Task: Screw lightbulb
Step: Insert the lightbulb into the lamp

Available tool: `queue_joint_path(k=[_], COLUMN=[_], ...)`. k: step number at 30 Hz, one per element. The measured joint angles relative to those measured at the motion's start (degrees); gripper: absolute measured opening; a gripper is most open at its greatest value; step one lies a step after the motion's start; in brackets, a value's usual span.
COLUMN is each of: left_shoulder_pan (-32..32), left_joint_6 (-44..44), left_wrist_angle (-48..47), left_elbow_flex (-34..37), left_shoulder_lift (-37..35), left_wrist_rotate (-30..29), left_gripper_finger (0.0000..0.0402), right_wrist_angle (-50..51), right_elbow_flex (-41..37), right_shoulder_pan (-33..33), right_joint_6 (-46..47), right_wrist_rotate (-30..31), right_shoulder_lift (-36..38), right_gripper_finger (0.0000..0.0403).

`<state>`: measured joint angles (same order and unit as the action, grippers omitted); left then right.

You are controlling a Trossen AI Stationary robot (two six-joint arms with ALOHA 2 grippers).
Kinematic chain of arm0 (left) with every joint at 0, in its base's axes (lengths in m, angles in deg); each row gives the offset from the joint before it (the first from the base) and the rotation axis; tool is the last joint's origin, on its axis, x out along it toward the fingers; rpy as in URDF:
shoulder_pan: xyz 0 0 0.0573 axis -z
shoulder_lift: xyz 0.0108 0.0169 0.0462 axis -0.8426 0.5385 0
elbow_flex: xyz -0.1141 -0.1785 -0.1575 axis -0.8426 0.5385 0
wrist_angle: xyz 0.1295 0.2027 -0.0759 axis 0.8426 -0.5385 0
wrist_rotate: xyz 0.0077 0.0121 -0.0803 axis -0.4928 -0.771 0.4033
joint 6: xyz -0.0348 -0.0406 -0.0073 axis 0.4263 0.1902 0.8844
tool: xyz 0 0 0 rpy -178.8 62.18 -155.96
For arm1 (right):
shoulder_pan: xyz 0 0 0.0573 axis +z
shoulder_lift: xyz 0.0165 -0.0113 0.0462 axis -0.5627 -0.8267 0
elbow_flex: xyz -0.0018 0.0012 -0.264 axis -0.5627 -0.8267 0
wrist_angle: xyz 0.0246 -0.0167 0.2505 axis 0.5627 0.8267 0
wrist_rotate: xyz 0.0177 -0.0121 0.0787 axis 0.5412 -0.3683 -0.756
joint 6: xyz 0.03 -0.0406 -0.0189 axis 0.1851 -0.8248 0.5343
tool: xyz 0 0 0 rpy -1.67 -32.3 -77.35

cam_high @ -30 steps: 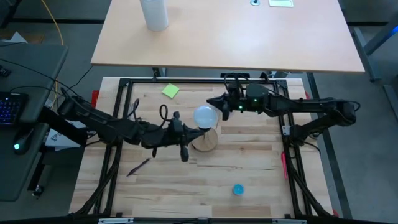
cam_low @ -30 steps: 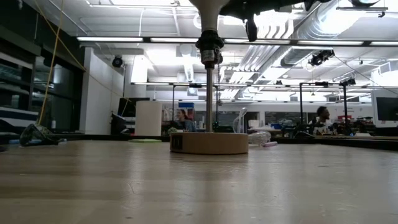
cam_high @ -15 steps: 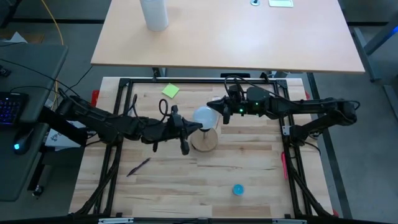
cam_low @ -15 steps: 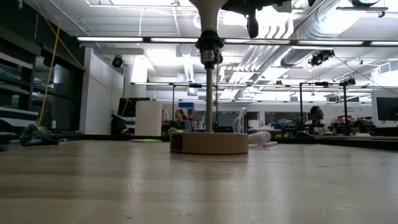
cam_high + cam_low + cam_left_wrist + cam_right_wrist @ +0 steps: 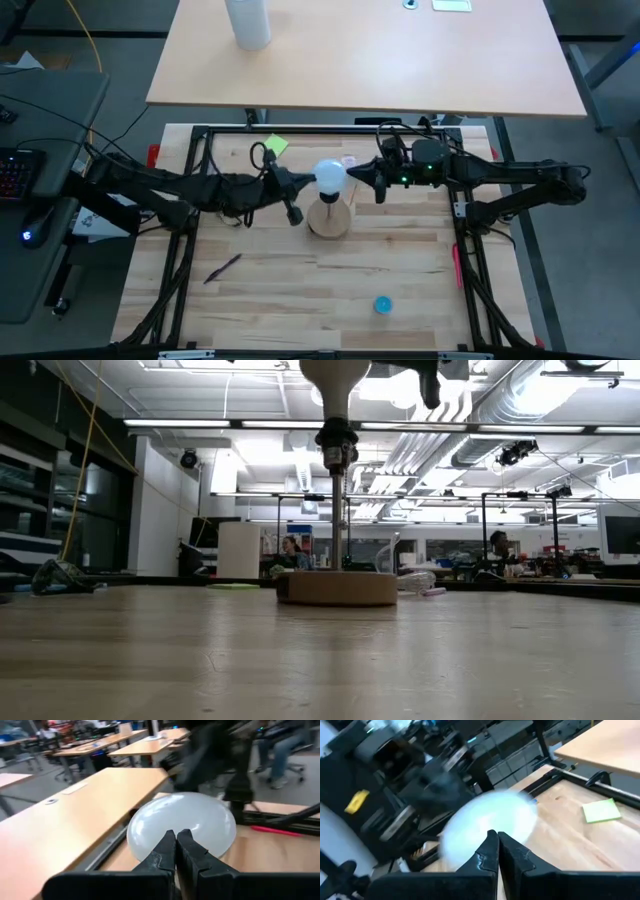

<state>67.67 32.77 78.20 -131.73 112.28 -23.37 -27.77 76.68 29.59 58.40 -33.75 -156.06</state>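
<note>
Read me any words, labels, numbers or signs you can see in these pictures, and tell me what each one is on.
No text can be read in any view.
Wooden disc base: a small dark mark on its front edge at the left, too small to read.
Green sticky note: looks blank.
Papers on the far table: too small to tell.
Lightbulb: no marking visible.

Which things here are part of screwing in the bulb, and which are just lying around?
Part of the job:
lightbulb
wooden lamp base
left tool
right tool

Lying about:
green sticky note
blue cap
black pen
white cylinder
</note>
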Motion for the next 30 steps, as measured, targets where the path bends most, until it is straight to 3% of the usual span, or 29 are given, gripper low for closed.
queue_joint_path(k=[8,14,20,25,30], left_shoulder_pan=[-3.53,-3.14,-1.57,0.59,4.49], left_joint_6=[-2.08,0.63,3.47,7.2,9.56], left_wrist_angle=[-6.02,-6.05,-4.56,1.82,4.98], left_elbow_flex=[0.22,0.32,0.28,0.13,0.19], left_shoulder_lift=[-4.78,-9.5,-9.67,-7.64,-3.2], left_wrist_rotate=[-4.15,-2.52,-1.94,9.97,12.69], left_gripper_finger=[0.0,0.0,0.0,0.0,0.0], right_wrist_angle=[2.94,2.67,2.8,2.14,-4.17], right_elbow_flex=[-0.01,0.0,0.0,0.0,0.0], right_shoulder_pan=[1.06,-0.58,-1.72,-5.14,-8.86], right_joint_6=[-0.66,-2.19,-3.64,-4.64,-3.23], right_wrist_rotate=[3.4,6.12,6.19,5.36,-0.63], right_shoulder_lift=[4.25,4.48,4.37,2.52,-1.63], right_gripper_finger=[0.0,0.0,0.0,0.0,0.0])
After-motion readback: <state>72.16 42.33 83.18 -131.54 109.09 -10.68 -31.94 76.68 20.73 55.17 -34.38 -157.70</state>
